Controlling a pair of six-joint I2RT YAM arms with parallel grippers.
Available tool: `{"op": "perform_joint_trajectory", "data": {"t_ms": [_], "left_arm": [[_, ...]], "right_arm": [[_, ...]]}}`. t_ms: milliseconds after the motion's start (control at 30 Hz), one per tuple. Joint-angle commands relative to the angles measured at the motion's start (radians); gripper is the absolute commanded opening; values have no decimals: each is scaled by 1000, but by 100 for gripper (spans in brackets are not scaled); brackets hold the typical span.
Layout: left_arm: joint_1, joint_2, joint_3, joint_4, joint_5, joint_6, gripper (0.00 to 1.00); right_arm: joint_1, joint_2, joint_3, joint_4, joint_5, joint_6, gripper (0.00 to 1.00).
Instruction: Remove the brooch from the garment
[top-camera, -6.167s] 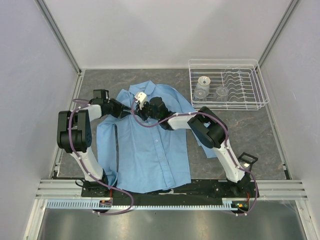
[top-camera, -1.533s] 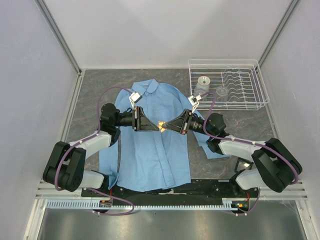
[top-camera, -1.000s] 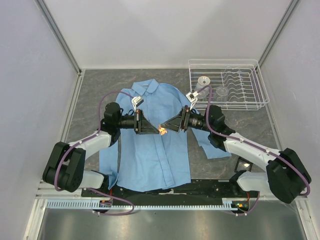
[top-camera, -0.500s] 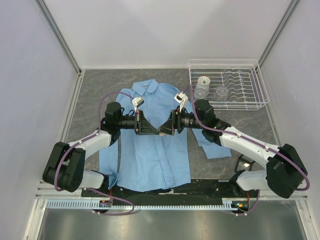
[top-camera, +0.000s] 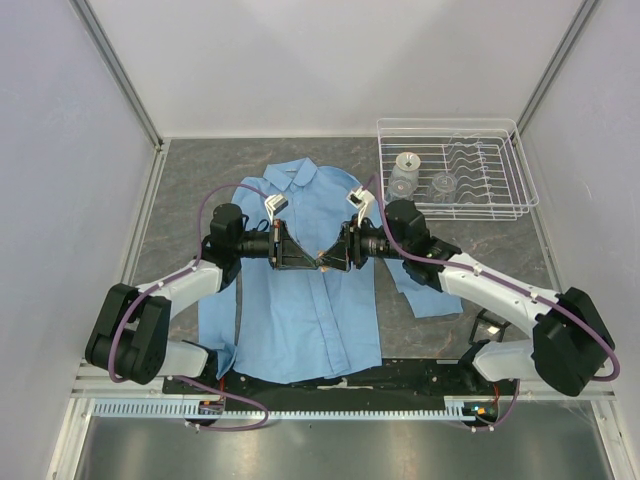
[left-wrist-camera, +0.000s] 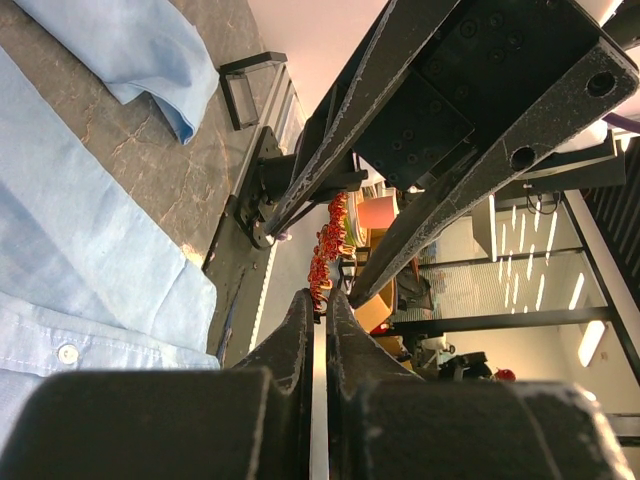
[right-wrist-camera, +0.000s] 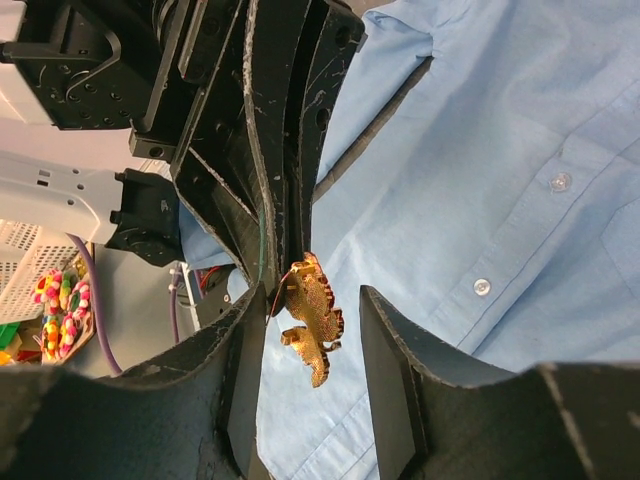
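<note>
Over the middle of the shirt front, the two arms meet tip to tip. The left gripper (left-wrist-camera: 318, 298) has its fingers pinched almost together on the brooch (right-wrist-camera: 310, 318), a gold-orange thing held up in the air well above the garment (top-camera: 300, 320). The right gripper (right-wrist-camera: 315, 292) is spread wide, one finger on either side of the brooch with a gap on each side, gripping nothing. The shirt lies flat on the grey table (top-camera: 200, 170), collar at the far end. A wire dish rack (top-camera: 490, 195) sits at the far right, well apart from it all.
</note>
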Motion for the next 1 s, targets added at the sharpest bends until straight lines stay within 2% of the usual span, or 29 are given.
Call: {"op": "perform_joint_trajectory", "data": {"t_ms": [0,200,533,767,967], "left_arm": [[-3,-26,37,4,11,37,2],[-4,-26,37,4,14,37,2],[-4,-16,36,22,23,19,2],[-4,15,2,206,48,-112,2],[-4,47,-24,398,60,-244,2]], "right_arm": [[5,14,56,16,-2,-29,49],[9,17,71,-25,10,-64,39],[10,14,59,-36,9,-81,31],[21,14,26,31,30,-53,31],[41,25,11,80,59,-33,26]]}}
